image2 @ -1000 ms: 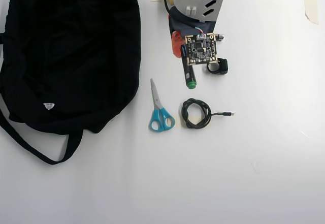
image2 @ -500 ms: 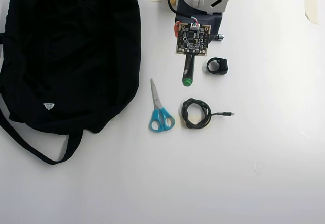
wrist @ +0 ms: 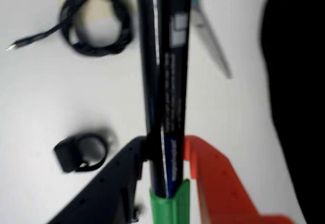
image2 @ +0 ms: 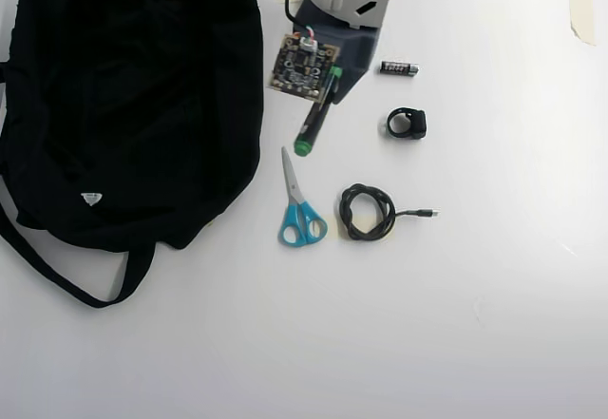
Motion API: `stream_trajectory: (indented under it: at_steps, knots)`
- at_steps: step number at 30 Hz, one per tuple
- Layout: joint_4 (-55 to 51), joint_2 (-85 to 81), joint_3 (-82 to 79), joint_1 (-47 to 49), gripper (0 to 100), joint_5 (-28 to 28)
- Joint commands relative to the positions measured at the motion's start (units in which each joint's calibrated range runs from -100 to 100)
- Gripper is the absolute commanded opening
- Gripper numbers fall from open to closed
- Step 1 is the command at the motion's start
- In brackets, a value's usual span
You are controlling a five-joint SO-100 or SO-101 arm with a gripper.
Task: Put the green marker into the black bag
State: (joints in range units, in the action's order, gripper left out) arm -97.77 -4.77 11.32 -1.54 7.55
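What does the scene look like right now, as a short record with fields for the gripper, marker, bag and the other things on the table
gripper: shut on the marker, black and orange fingers either side of the barrel
marker: held above the table, green cap pointing toward the scissors
bag: at overhead left, marker not yet over it
scissors: blue handles, below the marker
cable: coiled, right of the scissors
battery: right of the arm
ring clip: below the battery

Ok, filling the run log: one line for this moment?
gripper: shut on marker | marker: beside bag, not in it | scissors, cable: on table
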Motion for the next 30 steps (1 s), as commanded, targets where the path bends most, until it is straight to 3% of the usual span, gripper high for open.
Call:
stream_trajectory:
  at_steps: [1, 15, 21, 24, 30]
  knots:
    - [-0.68, -2.61, 1.44, -6.16, 2, -0.05]
    - [0.18, -1.37, -0.99, -31.89, 2, -0.62]
    - [13.79, 3.94, -13.66, -42.21, 2, -0.47]
    - [19.99, 9.42, -11.68, -48.64, 2, -0.26]
    - [17.15, 29.67, 11.14, -52.83, 2, -0.62]
